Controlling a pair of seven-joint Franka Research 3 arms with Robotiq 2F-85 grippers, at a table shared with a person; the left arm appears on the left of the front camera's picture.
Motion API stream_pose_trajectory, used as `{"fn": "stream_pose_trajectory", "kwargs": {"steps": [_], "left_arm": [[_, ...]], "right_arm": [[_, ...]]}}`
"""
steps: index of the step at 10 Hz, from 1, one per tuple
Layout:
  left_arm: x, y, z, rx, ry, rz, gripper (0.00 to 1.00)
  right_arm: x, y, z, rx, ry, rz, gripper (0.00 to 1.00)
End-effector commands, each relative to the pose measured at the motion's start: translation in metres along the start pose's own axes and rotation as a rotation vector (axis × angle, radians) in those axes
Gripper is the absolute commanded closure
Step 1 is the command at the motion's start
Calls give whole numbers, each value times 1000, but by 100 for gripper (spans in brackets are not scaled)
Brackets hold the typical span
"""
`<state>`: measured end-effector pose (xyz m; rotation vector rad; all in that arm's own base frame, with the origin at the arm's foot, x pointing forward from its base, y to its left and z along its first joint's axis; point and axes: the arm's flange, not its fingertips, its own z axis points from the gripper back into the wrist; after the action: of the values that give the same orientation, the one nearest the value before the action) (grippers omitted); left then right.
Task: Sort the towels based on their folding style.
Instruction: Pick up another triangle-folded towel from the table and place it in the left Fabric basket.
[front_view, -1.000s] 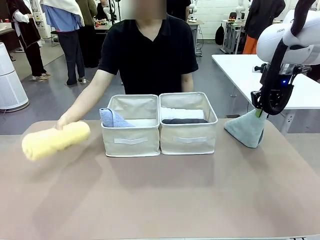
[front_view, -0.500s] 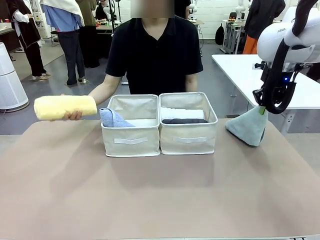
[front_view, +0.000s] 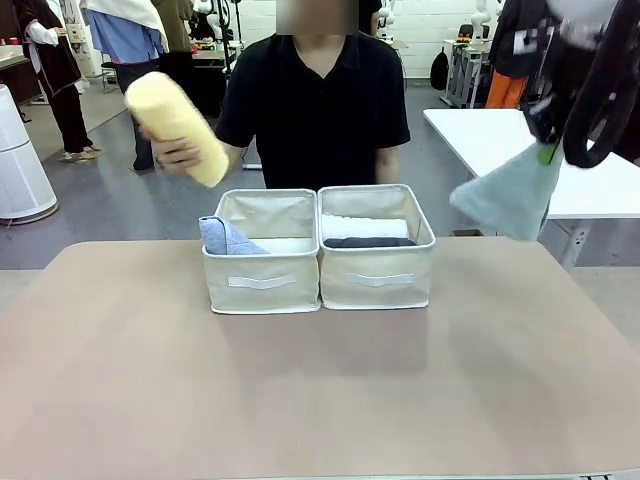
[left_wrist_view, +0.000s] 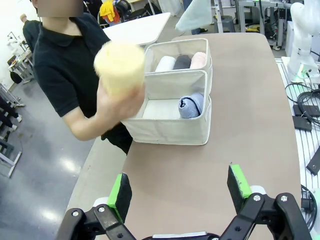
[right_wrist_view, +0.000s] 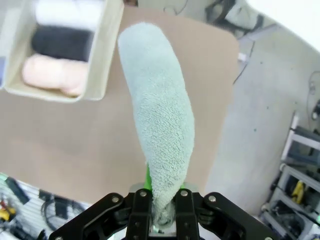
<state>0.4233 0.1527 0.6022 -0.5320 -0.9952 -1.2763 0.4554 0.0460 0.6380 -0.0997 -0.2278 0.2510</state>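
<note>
Stretching across a busy workshop, the brown surface (front_view: 320, 400) is carrying two beige fabric bins that are sitting side by side and touching. The right tool (front_view: 548, 152) is hanging above the surface's far right corner, its fingers pressed together on the narrow tip of the grey-teal towel (front_view: 500, 200). The towel is dangling clear of the surface with its wide end pointing down. From the right wrist, the right tool (right_wrist_view: 161, 200) is pinching that tip while the grey-teal towel (right_wrist_view: 160, 115) is running away from the fingers as a fuzzy, tapering cone, just beside the bin of rolls.

The left tool (left_wrist_view: 179, 186) is hovering over the surface with its green pads standing wide apart and nothing between them, well apart from every towel.

Beyond the bins, the person's hand (front_view: 172, 155) is holding the yellow roll (front_view: 178, 128) up in the air, tilted, above and to the left of the left bin (front_view: 262, 285). A light blue towel (front_view: 225, 237) is lying in that bin's left side. The right bin (front_view: 378, 280) is holding a white roll (front_view: 365, 226), a dark grey roll (front_view: 370, 242) and a pink roll (right_wrist_view: 50, 75), all lying side by side
</note>
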Motion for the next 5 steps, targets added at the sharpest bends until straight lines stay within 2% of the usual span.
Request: {"fn": "stream_pose_trajectory", "kwargs": {"steps": [1, 2, 4, 5], "left_arm": [[1, -1, 1, 0, -7, -3, 0], [1, -1, 1, 0, -7, -3, 0], [1, -1, 1, 0, -7, -3, 0], [1, -1, 1, 0, -7, -3, 0]], "right_arm": [[-4, 14, 58, 11, -30, 42, 100], [-6, 32, 86, 79, -63, 64, 100], [-6, 65, 91, 151, -68, 129, 100], [-11, 57, 85, 120, -69, 110, 100]]}}
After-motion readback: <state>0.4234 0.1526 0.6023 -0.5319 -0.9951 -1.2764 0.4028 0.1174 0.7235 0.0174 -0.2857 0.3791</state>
